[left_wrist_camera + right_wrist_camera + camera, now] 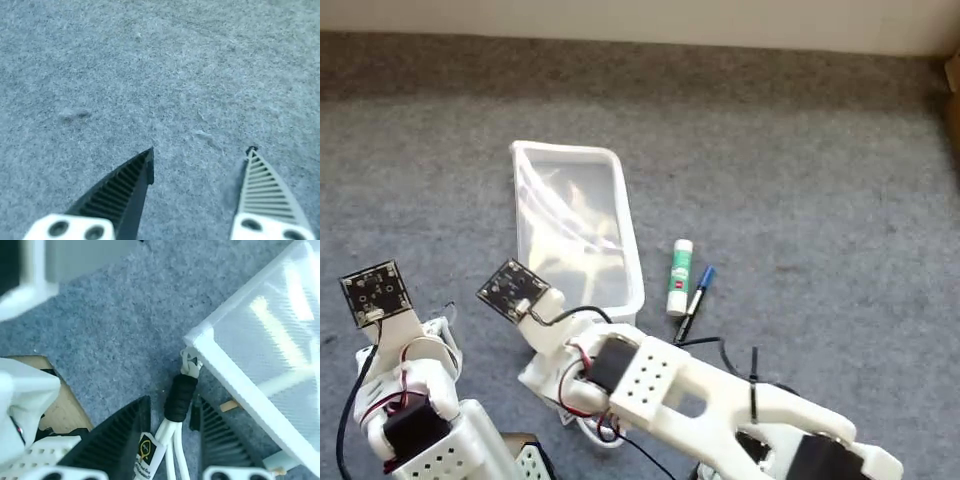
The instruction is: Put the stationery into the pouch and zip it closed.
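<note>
The translucent pouch (570,230) lies at the middle of the high view on grey carpet (800,180). A glue stick (679,277) and a blue pen (697,300) lie side by side just right of it. The right gripper (171,402) is part open over the black zipper pull (180,392) at the pouch's corner. The left gripper (200,150) is released over bare carpet — fingers wide apart.
</note>
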Robot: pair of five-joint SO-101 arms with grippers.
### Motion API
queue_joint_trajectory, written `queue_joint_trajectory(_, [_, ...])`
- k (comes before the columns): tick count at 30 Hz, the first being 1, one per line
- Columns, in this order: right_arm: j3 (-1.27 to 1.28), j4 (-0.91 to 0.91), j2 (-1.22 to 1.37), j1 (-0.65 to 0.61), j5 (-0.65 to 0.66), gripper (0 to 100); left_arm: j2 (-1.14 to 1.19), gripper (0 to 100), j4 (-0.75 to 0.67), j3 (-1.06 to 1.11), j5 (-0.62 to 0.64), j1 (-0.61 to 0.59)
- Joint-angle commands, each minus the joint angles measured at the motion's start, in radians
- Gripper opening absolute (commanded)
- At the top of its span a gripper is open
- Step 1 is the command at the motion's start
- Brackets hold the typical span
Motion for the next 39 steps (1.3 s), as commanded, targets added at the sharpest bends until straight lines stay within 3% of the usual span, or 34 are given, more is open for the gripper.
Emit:
queue_joint_trajectory(1, [-0.108,-0.022,0.091,-0.013,-0.017,13.9,-0.012,27,-0.020,-0.035,0.011,-0.008])
queue_joint_trajectory(23, [-0.243,-0.021,0.418,-0.007,-0.017,13.4,-0.012,27,-0.020,-0.033,0.011,-0.007])
queue_joint_trajectory(29, [-0.239,-0.016,0.366,0.012,-0.012,0.1,-0.012,27,-0.021,-0.022,0.011,0.007])
queue_joint_trajectory(39, [-0.229,0.051,0.189,0.085,-0.009,0.5,-0.012,27,-0.021,-0.021,0.011,0.047])
